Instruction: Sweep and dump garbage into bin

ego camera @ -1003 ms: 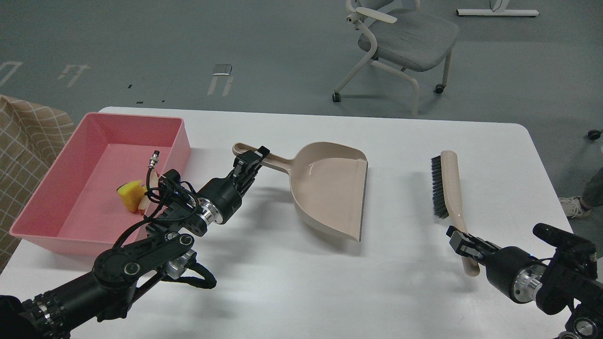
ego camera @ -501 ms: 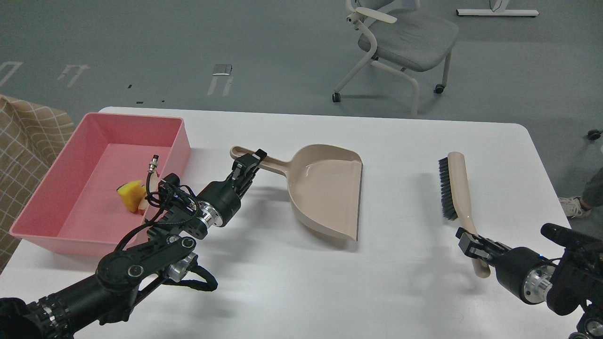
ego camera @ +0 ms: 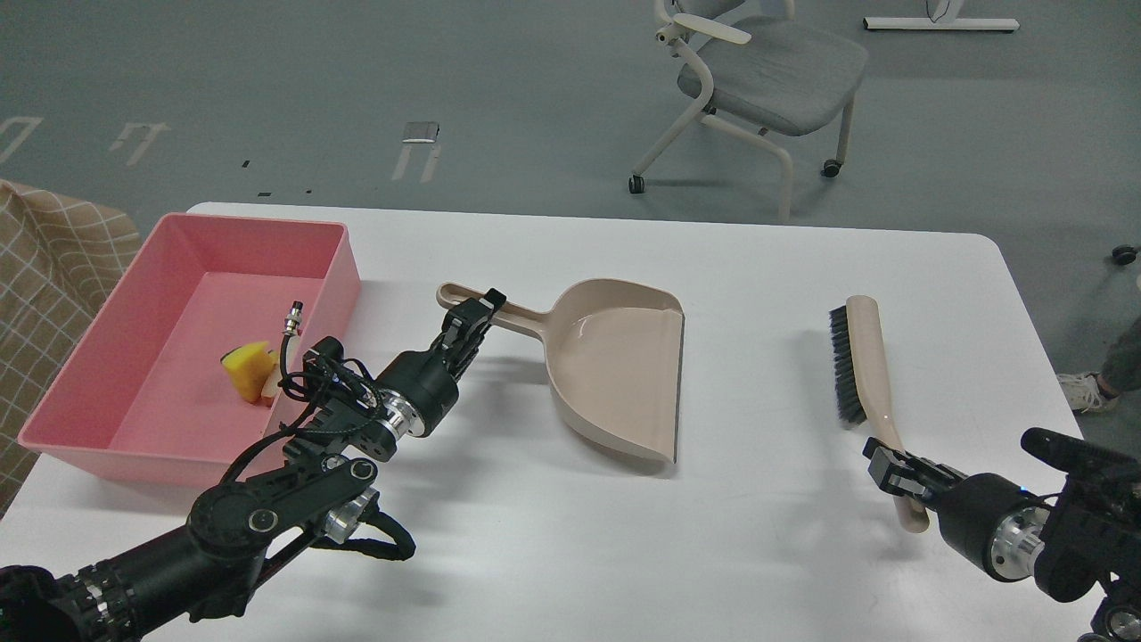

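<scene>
Left gripper [ego camera: 472, 314] is clamped on the handle of the beige dustpan [ego camera: 615, 366], about halfway along it. The pan sits on the white table [ego camera: 767, 259] with its mouth facing right and nothing inside. Right gripper [ego camera: 894, 470] is closed around the near end of the brush [ego camera: 860, 366] handle; the brush is held lengthwise just above the table, black bristles pointing left toward the pan, well apart from it. Open tabletop between those two.

The garbage [ego camera: 250, 374] is already in the pink bin [ego camera: 134, 294] at the table's left edge: a bright yellow block with the bread slice tucked right against it. Only a sliver of the bread shows because my left arm's cabling sits in front. They're the only things in that tub.

Behind the table there's a grey chair [ego camera: 767, 71] on casters, plus some checked tan fabric [ego camera: 45, 267] at far left.
</scene>
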You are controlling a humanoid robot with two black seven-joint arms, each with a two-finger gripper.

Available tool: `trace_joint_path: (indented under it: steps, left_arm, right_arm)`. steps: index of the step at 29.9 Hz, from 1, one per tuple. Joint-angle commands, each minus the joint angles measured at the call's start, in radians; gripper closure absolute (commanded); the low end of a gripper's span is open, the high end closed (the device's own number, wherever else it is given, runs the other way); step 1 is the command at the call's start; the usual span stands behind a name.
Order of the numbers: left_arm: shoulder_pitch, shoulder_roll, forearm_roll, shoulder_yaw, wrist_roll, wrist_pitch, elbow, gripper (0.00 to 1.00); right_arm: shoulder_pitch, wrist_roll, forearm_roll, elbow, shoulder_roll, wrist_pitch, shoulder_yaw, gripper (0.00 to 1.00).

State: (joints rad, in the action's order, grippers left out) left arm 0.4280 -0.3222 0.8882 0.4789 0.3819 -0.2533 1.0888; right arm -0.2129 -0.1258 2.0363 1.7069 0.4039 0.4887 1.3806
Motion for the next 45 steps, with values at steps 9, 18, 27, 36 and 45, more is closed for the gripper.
trace_joint_path:
  steps: [9,18,27,36,45]
  left_arm:
    - [-0.002,-0.001,-0.002,0.001,0.002,-0.001,0.011,0.02]
    - [0.003,-0.024,0.000,-0.046,0.094,-0.067,0.011,0.02]
    - [0.005,-0.015,0.000,-0.128,0.107,-0.164,0.011,0.02]
    - [0.020,-0.011,-0.002,-0.125,0.107,-0.165,0.013,0.02]
    - [0.021,-0.012,-0.002,-0.125,0.107,-0.165,0.014,0.02]
  right_arm:
    - [-0.002,0.002,-0.005,-0.006,-0.013,0.000,0.012,0.16]
    - [0.010,0.002,-0.025,-0.003,-0.036,0.000,0.034,0.04]
    - [0.012,0.002,-0.027,-0.004,-0.030,0.000,0.035,0.04]
    - [0.012,0.008,-0.045,-0.007,-0.022,0.000,0.052,0.05]
    - [0.021,0.011,-0.051,-0.009,-0.016,0.000,0.052,0.05]
